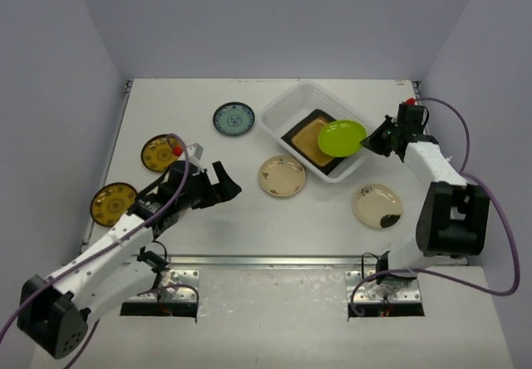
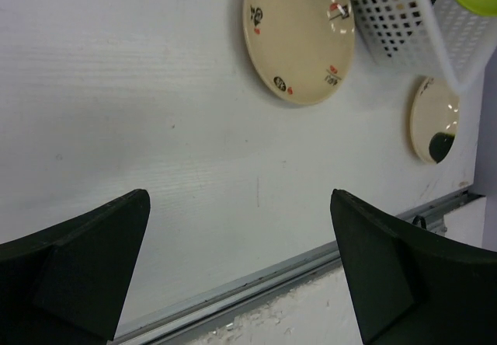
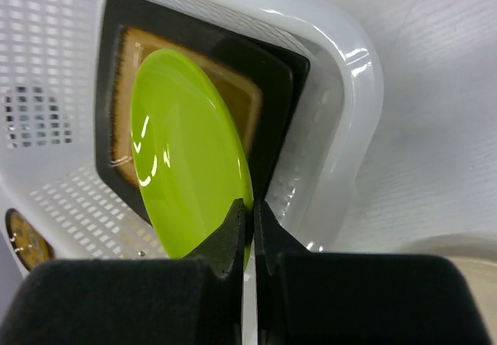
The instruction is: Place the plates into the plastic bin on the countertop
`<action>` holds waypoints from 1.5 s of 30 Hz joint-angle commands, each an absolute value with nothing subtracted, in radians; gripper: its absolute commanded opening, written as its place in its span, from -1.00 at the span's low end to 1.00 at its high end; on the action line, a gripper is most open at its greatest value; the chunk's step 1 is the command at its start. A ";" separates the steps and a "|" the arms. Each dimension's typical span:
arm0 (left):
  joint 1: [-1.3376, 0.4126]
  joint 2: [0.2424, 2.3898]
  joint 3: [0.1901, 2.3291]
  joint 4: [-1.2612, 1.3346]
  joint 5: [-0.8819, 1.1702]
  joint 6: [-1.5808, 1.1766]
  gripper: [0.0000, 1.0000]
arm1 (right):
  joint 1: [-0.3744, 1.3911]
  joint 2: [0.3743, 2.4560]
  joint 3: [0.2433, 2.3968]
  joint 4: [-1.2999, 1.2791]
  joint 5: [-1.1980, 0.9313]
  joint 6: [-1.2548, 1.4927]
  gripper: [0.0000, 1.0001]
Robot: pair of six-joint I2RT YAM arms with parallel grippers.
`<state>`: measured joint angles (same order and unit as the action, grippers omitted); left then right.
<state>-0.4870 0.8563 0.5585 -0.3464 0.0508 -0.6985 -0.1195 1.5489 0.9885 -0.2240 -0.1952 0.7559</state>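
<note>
The right claw (image 3: 250,213) grasps the green plate (image 3: 186,151) by its rim, tilted over the right corner of the bin (image 1: 278,111), above a square plate (image 1: 306,132) inside. The left claw (image 1: 226,186) hangs released over the front-left of the countertop (image 1: 249,228). A cream plate (image 1: 282,175) lies just before the bin.

Plain pale lilac-grey walls (image 1: 274,20) close in on three sides, evenly lit.

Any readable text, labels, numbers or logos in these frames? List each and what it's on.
None legible.
Cream plate: small red and black marks, possibly characters, too small to read.
Green plate, plastic bin: no markings seen.
</note>
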 commanded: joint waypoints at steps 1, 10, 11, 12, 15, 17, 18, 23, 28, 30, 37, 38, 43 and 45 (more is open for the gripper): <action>-0.516 0.990 0.556 -0.096 0.165 -0.751 1.00 | -0.110 1.618 1.101 -0.232 -0.226 0.736 -0.99; -0.527 1.260 0.639 -0.028 0.103 -0.705 1.00 | -0.087 1.677 1.204 -0.250 -0.332 0.719 0.25; -0.528 1.289 0.650 -0.025 0.092 -0.699 1.00 | -0.083 1.677 1.233 -0.277 -0.329 0.706 0.32; -0.528 1.334 0.670 -0.022 0.086 -0.692 1.00 | -0.081 1.657 1.240 -0.313 -0.313 0.697 0.39; -0.528 1.435 0.717 -0.017 0.073 -0.676 1.00 | -0.076 1.595 1.213 -0.377 -0.267 0.680 0.62; -0.530 1.549 0.783 -0.017 0.070 -0.656 0.99 | -0.071 1.443 1.111 -0.350 -0.262 0.674 0.87; -0.530 1.588 0.808 -0.017 0.072 -0.651 0.98 | -0.067 1.385 1.075 -0.332 -0.270 0.673 0.93; -0.531 1.795 0.957 -0.020 0.078 -0.621 0.79 | -0.063 1.122 0.929 -0.308 -0.399 0.640 0.98; -0.529 1.907 1.052 -0.038 0.084 -0.605 0.42 | -0.061 1.003 0.855 -0.310 -0.486 0.624 0.98; -0.528 1.936 1.067 -0.057 0.075 -0.606 0.10 | -0.063 0.966 0.835 -0.310 -0.510 0.628 0.97; -0.528 1.959 1.033 -0.048 0.065 -0.600 -0.87 | -0.063 0.874 0.834 -0.305 -0.568 0.645 0.98; -0.528 1.957 1.027 -0.044 0.067 -0.597 -1.00 | -0.063 0.865 0.834 -0.302 -0.575 0.648 0.98; -0.528 1.753 0.875 -0.017 0.021 -0.621 -1.00 | -0.063 0.847 0.804 -0.270 -0.651 0.668 0.97; -0.528 1.643 0.821 -0.016 0.005 -0.624 -1.00 | -0.063 0.843 0.791 -0.264 -0.676 0.671 0.98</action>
